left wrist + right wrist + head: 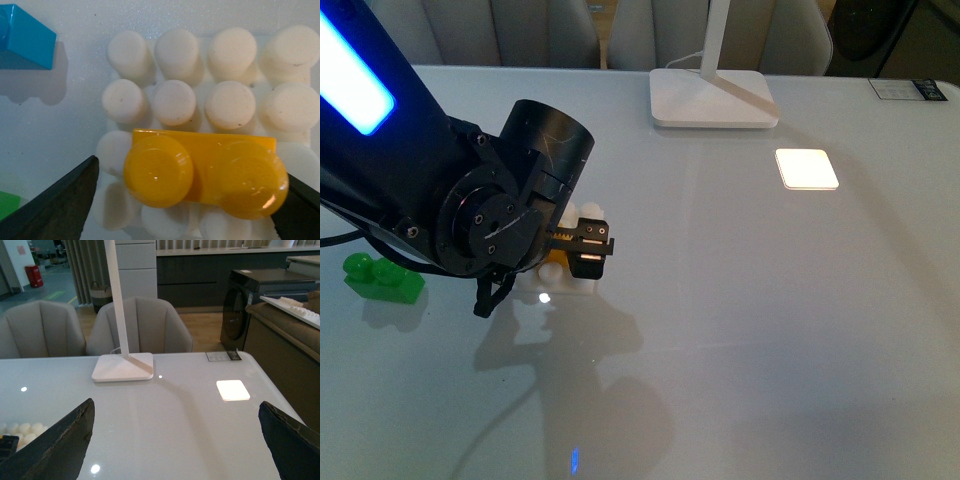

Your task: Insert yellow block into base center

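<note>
Glossy pale bench (770, 330) was seen carrying a white lamp foot (713, 100). The base (200, 100), a square white matte plastic plate with round studs, lay flat. The yellow block (205, 172), glossy with two domed studs, sat on the base, long axis spanning between the left gripper (190, 200) fingers, which were spread beside its ends. Right gripper (175, 440) was spread, empty.

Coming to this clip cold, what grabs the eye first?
In the left wrist view, the yellow block sits on the white base, between the open fingers of the left hand. In front, the black left arm looms over it, a green brick to its left.
</note>
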